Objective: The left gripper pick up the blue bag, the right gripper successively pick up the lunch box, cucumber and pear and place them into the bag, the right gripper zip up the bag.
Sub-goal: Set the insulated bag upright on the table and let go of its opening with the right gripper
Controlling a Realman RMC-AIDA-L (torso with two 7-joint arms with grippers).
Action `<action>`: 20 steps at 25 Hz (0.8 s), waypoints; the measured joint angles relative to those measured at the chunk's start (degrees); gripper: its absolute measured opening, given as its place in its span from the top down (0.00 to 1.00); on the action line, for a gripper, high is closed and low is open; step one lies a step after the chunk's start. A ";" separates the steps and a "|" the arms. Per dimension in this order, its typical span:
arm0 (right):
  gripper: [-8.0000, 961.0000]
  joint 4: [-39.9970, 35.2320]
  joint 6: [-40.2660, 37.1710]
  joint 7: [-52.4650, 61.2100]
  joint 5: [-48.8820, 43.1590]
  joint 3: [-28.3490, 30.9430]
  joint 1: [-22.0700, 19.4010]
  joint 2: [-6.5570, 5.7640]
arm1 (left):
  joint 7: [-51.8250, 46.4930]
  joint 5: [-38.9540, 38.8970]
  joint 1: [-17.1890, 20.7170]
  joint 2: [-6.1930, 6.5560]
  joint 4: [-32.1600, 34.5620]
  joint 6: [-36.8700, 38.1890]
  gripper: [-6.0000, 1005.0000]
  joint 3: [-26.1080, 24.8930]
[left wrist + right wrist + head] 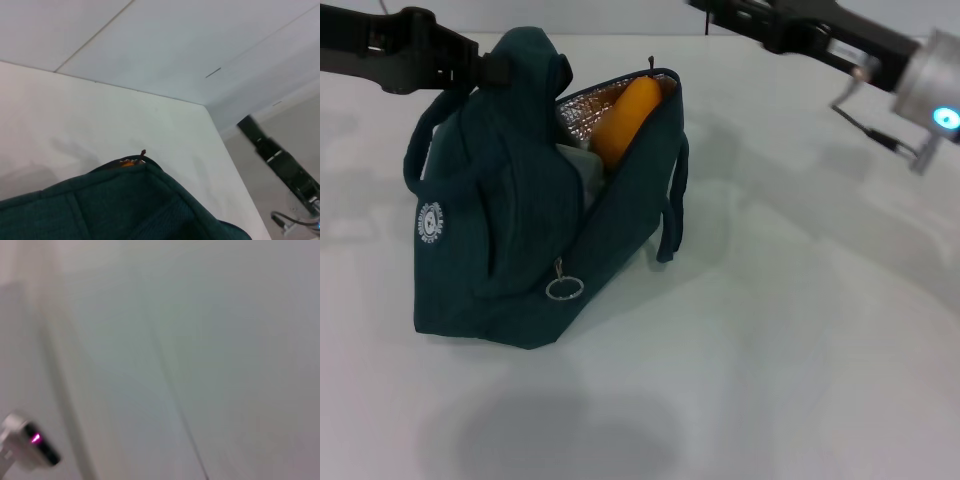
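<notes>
Soft quilted teal-blue bag (510,230) on a smooth white counter (770,330), left tool (485,65) clamped on its top fabric, mouth unzipped, foil lining, orange pear (625,115) inside, metal ring pull (564,288), right tool (790,25) raised well apart, its state unclear

I'm seeing a blurred pale surface (190,340), with part of my other arm glowing pink, raised in front of it.
</notes>
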 joint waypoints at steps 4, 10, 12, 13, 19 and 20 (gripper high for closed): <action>0.15 5.06 -2.53 16.47 -0.19 0.31 -1.56 -0.68 | 0.00 0.08 -0.08 0.04 0.00 -0.06 0.95 0.00; 0.10 18.89 -10.25 32.67 -0.19 0.37 1.47 -0.30 | -0.04 0.07 -0.32 -0.20 0.00 -0.10 0.95 0.01; 0.10 21.33 -11.87 35.25 -0.20 0.29 2.20 0.03 | -0.03 0.05 -0.36 -0.25 0.00 -0.13 0.95 0.01; 0.10 21.65 -12.15 35.67 -0.19 0.22 2.34 0.10 | -0.01 0.04 -0.40 -0.30 0.00 -0.16 0.95 0.03; 0.10 21.87 -11.61 37.29 0.18 -0.22 4.23 0.94 | 0.06 0.02 -0.59 -0.42 0.00 -0.18 0.95 0.31; 0.10 21.92 -11.28 37.52 0.18 -0.51 4.76 0.98 | 0.06 0.02 -0.69 -0.42 0.00 -0.18 0.95 0.31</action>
